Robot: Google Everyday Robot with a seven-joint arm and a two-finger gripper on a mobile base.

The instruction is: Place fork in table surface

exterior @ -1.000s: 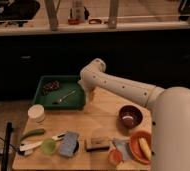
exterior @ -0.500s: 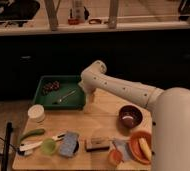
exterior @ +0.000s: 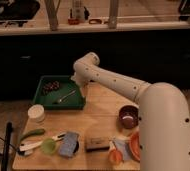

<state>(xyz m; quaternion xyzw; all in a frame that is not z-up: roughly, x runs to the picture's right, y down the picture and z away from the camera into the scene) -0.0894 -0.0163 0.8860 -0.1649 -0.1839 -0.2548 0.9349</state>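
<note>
A light wooden table surface [exterior: 97, 125] is standing before a dark counter and carrying a dark green tray [exterior: 42, 83] at its back left corner. The fork [exterior: 65, 96] is lying slanted inside the tray. The gripper [exterior: 79, 81] is hovering over the tray's right edge; I cannot tell its opening or hold.

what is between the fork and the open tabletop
Only the right wall of the green tray: the fork lies inside it, bare table surface just right of it. The gripper sits at that wall.
</note>
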